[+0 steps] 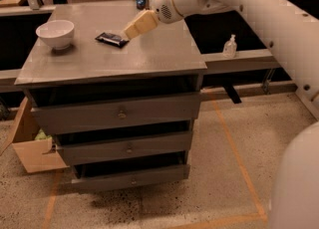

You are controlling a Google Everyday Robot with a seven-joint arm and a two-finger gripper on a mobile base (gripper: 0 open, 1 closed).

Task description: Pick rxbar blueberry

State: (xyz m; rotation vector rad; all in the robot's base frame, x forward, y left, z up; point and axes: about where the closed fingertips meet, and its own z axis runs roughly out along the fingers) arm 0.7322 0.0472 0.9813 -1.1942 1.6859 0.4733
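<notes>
The tan claw [131, 31] hovers over the grey metal desk [149, 56]; whether it is open or closed cannot be told. The flat, dark navy-wrapped rxbar blueberry [111, 39] lies just beside its tip, at eight o'clock, long axis roughly nine-to-three.

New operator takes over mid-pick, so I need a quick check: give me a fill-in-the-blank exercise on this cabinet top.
1. The tan gripper is just picture-___ of the flat dark-wrapped snack bar.
2. The white round bowl stands picture-___ of that bar.
3. The grey cabinet has ___ drawers.
Missing words: right; left; three.
</notes>
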